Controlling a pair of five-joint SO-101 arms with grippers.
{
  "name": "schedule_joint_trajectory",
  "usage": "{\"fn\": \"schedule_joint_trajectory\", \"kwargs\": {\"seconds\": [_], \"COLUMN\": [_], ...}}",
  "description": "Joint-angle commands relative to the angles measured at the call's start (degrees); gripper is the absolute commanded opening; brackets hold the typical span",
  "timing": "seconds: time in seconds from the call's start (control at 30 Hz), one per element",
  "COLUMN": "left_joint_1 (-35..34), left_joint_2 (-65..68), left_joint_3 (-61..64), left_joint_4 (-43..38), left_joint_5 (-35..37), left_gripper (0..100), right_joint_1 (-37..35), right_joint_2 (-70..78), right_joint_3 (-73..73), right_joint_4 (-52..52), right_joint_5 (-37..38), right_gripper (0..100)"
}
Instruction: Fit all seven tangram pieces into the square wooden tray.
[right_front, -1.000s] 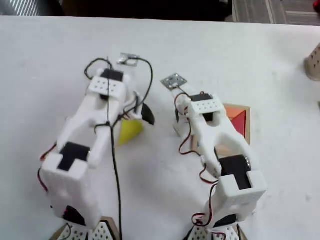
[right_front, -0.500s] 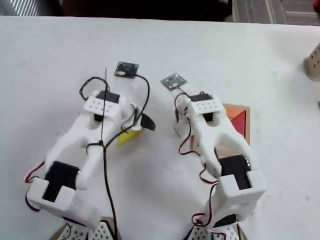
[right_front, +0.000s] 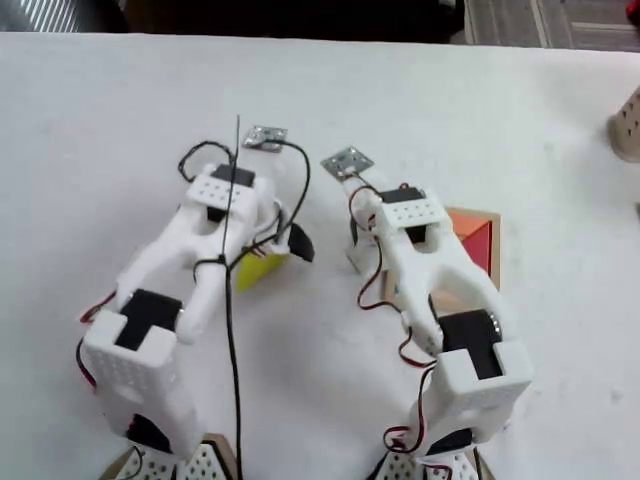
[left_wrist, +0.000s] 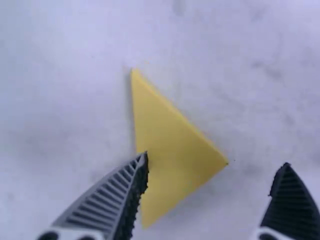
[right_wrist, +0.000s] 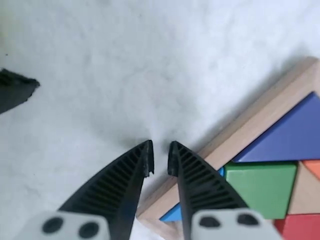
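A yellow triangle (left_wrist: 170, 150) lies flat on the white table, partly under the left arm in the high view (right_front: 262, 270). My left gripper (left_wrist: 214, 162) hangs open just above it, one finger over its edge and the other beyond its corner. The square wooden tray (right_wrist: 260, 120) holds a blue triangle (right_wrist: 290, 135), a green piece (right_wrist: 260, 182) and a red piece (right_wrist: 300, 225). My right gripper (right_wrist: 160, 150) is shut on nothing, just outside the tray's rim. In the high view the tray (right_front: 494, 250) is mostly hidden by the right arm.
Two small camera boards are mounted on the arms. A perforated tan object (right_front: 627, 125) stands at the far right edge. The left arm's dark finger (right_wrist: 15, 92) shows at the side of the right wrist view.
The left arm swung left and back, then returned forward over the yellow triangle. The right arm has stayed still.
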Motion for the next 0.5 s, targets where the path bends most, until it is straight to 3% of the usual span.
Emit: {"fn": "schedule_joint_trajectory", "kwargs": {"seconds": [0.0, 0.47], "left_joint_1": [-0.57, -2.59], "left_joint_2": [1.27, 1.71], "left_joint_3": [-2.20, -1.23], "left_joint_4": [0.70, 0.62], "left_joint_5": [0.26, 0.26], "left_gripper": [40, 40], "right_joint_1": [-0.48, -0.48], "right_joint_2": [-1.98, -1.98], "right_joint_3": [0.09, 0.09], "right_joint_4": [-0.40, -0.31], "right_joint_5": [0.62, 0.62], "right_gripper": [6.3, 6.3]}}
